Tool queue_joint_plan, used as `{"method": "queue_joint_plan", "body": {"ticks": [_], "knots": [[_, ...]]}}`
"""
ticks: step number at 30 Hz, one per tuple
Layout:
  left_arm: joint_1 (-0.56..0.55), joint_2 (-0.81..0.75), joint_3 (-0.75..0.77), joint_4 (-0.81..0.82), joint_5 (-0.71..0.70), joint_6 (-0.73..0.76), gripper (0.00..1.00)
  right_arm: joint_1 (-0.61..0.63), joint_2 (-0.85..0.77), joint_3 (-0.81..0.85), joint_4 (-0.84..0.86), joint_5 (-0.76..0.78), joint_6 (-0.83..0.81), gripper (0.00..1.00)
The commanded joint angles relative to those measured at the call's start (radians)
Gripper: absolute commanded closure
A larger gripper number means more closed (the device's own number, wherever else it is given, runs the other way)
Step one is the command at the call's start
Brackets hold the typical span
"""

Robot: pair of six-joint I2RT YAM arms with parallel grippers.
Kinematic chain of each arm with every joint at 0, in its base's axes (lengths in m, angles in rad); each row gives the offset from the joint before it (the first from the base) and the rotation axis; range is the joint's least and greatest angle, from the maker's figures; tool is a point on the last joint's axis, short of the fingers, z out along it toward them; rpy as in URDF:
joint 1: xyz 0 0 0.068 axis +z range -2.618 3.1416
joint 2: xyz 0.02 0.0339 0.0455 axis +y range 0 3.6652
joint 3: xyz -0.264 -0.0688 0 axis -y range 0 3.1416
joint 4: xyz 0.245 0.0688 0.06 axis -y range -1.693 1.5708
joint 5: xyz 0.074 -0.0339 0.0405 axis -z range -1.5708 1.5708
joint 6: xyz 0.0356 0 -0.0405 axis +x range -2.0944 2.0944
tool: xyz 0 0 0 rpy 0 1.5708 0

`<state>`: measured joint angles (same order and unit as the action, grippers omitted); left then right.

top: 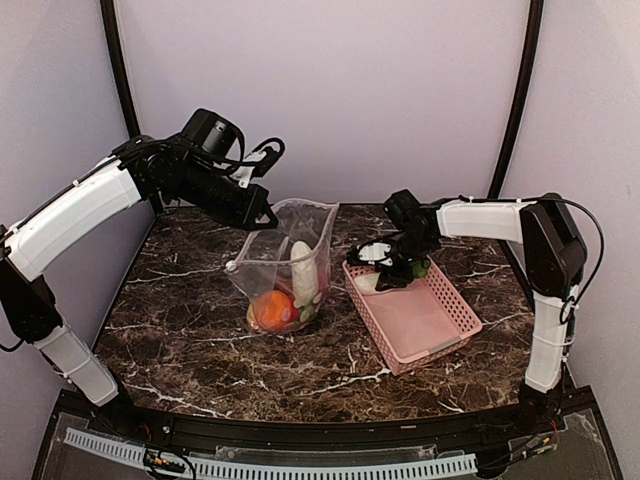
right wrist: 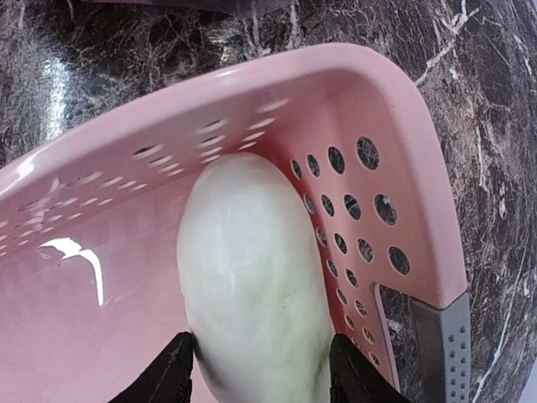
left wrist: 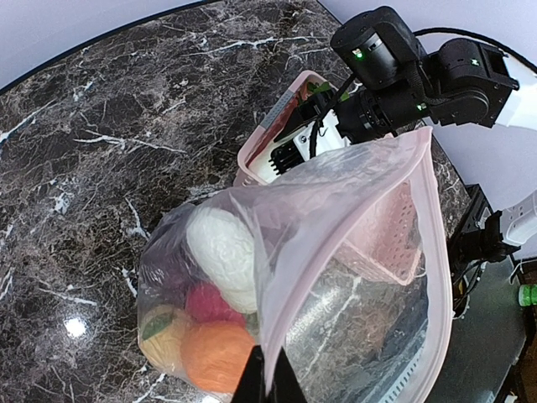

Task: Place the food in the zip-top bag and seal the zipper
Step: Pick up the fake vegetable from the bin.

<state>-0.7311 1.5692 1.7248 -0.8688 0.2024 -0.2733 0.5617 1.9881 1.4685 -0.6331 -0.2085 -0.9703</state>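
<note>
My left gripper (top: 262, 218) is shut on the rim of the clear zip-top bag (top: 285, 262) and holds its mouth up and open; in the left wrist view its fingertips (left wrist: 267, 382) pinch the pale pink zipper strip (left wrist: 432, 218). Inside the bag (left wrist: 352, 252) lie a white radish (left wrist: 220, 248), a red ball (left wrist: 210, 302), an orange (left wrist: 216, 353), a yellow-peach ball (left wrist: 164, 332) and a dark purple piece (left wrist: 172, 269). My right gripper (top: 385, 275) reaches into the pink basket's far left corner. Its jaws (right wrist: 262, 374) close on both sides of a second white radish (right wrist: 252, 277).
The pink mesh basket (top: 430, 320) stands right of the bag, its wall (right wrist: 336, 101) close beside my right fingers. A green leafy piece (top: 424, 267) lies at its far end. The right arm (left wrist: 394, 67) is to the right of the bag. The marble table (top: 180, 300) carries everything.
</note>
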Motion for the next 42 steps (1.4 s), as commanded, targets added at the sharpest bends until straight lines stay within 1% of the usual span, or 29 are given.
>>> {"method": "queue_joint_plan", "body": {"ticks": [1,5,13,19,24,25,27,29,32,37,39,42], "knots": [[-0.002,-0.02,-0.016,0.001,0.011,-0.001,0.99,0.013,0.02,-0.002,-0.007,0.041,-0.015,0.48],[-0.002,-0.016,-0.016,0.007,0.017,-0.004,0.99,0.015,0.007,-0.022,-0.015,0.067,0.002,0.49],[-0.002,-0.006,-0.017,0.012,0.029,-0.007,0.99,0.013,-0.028,-0.049,-0.073,0.107,0.038,0.42],[-0.002,-0.007,-0.025,0.024,0.03,-0.007,0.99,0.013,-0.042,-0.048,-0.094,0.099,0.068,0.42],[-0.002,-0.01,-0.045,0.038,0.039,-0.01,0.99,0.013,-0.025,-0.045,-0.097,0.129,0.099,0.42],[-0.002,-0.011,-0.047,0.037,0.041,-0.01,0.99,0.013,-0.02,-0.043,-0.098,0.135,0.11,0.47],[-0.002,-0.01,-0.051,0.041,0.044,-0.011,0.99,0.013,-0.017,-0.03,-0.099,0.157,0.123,0.62],[-0.002,-0.008,-0.05,0.044,0.05,-0.013,0.99,0.01,-0.041,-0.017,-0.103,0.162,0.139,0.67],[-0.002,-0.004,-0.044,0.048,0.058,-0.014,0.99,0.006,-0.128,0.003,-0.128,0.1,0.16,0.69],[-0.002,-0.006,-0.049,0.055,0.056,-0.014,0.99,0.006,-0.285,0.052,-0.211,-0.088,0.178,0.72],[-0.002,-0.005,-0.054,0.059,0.053,-0.015,0.99,0.006,-0.323,0.068,-0.232,-0.154,0.175,0.73],[-0.002,0.005,-0.047,0.062,0.057,-0.02,0.99,0.007,-0.339,0.126,-0.294,-0.248,0.174,0.73]]}}
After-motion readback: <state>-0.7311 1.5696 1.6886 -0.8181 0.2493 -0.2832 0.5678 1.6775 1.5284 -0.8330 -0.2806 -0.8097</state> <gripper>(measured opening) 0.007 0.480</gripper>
